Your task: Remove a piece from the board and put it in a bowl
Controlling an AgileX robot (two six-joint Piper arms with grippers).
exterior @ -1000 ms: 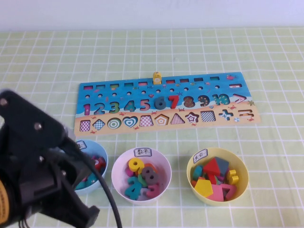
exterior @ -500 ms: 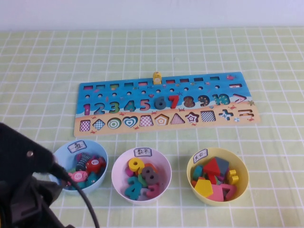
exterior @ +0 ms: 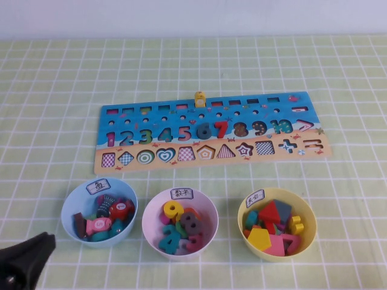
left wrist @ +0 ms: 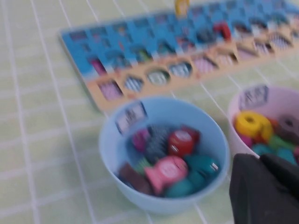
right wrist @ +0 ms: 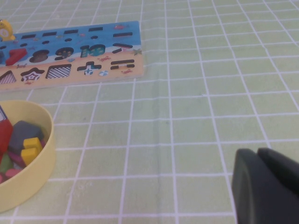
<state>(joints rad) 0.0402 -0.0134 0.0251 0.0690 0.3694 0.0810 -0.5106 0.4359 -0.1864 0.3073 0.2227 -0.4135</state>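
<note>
Since the board (exterior: 211,131) in the frame's centre shows an empty pentagon slot, the bowl (exterior: 277,223) at lower right already holds the piece (exterior: 259,238). Left gripper (exterior: 21,261) sits at lower-left corner, right gripper (right wrist: 266,184) is absent from the high view; jaws shut for both. Best kept parked.

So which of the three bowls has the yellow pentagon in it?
The yellow bowl, the rightmost of the three. The yellow pentagon lies at its near edge; the light blue bowl and white-pink bowl hold none.
</note>
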